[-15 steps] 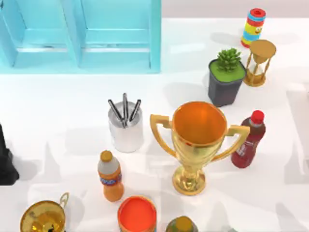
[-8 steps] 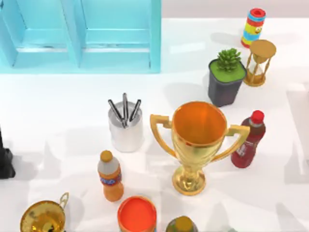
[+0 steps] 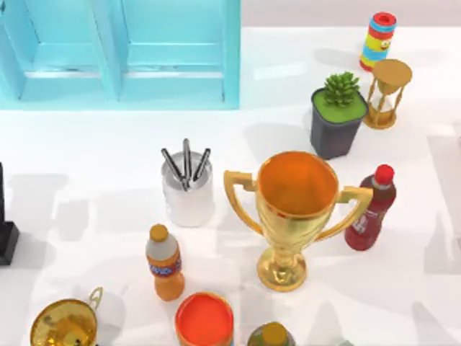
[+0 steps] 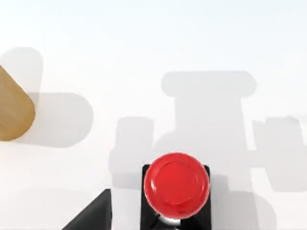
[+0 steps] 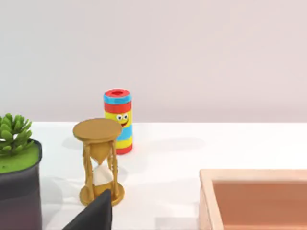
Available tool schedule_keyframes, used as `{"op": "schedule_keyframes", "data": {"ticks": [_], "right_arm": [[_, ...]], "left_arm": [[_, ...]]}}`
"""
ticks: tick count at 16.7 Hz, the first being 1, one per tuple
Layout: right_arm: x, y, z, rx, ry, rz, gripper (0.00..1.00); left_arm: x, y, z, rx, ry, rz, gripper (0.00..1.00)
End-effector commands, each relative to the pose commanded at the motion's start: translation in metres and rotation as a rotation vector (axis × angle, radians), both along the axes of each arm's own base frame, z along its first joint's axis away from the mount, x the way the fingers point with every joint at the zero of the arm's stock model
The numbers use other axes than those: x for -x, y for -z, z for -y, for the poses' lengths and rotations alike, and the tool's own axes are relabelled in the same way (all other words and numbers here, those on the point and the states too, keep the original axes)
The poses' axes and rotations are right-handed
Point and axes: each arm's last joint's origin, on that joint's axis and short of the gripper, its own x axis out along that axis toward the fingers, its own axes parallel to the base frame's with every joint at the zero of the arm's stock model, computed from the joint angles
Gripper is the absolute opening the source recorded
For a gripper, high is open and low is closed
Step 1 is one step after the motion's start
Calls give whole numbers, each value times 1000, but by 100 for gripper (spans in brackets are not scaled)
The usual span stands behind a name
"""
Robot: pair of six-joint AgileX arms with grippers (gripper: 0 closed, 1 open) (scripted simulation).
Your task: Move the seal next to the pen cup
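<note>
Seal [image 4: 176, 186]: upright on your tabletop [image 4: 153, 57].
Left pincer [image 3: 6, 216]: at left edge; you cannot tell its grip.
Pen cup [image 3: 188, 189]: mid-tabletop.

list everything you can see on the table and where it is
pen cup: 1, white-silver with three dark pens, centre-left
seal: 1, red knob on black base, below the left wrist camera
large trophy: 1, gold, centre
small trophy: 1, gold, near left corner
orange bottle: 1, near the pen cup
red bottle: 1, right of the large trophy
orange-red cup: 1, near edge
plant pot: 1, dark grey, far right
hourglass: 1, gold, beside the pot
striped cylinder: 1, far right
cabinet: 1, light blue, far left
left arm: black, left edge
</note>
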Motion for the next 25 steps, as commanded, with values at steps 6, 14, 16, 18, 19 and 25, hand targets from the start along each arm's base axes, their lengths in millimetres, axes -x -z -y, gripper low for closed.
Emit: {"op": "schedule_keyframes", "data": {"ticks": [6,14,16,18,19,25], "right_arm": [[0,0,0,0,0,0,100],[0,0,0,0,0,0,100],[0,0,0,0,0,0,100],[0,0,0,0,0,0,100],[0,0,0,0,0,0,100],[0,0,0,0,0,0,100]], "left_arm": [[-84,-10,-17,19,1,-503,100],[-133,5,-29,46,9,-779,100],[-133,5,-29,46,9,-779,100],[-132,6,-27,44,12,-778,100],[-133,10,-28,45,11,-781,100],[-137,74,-29,45,9,-769,100]]}}
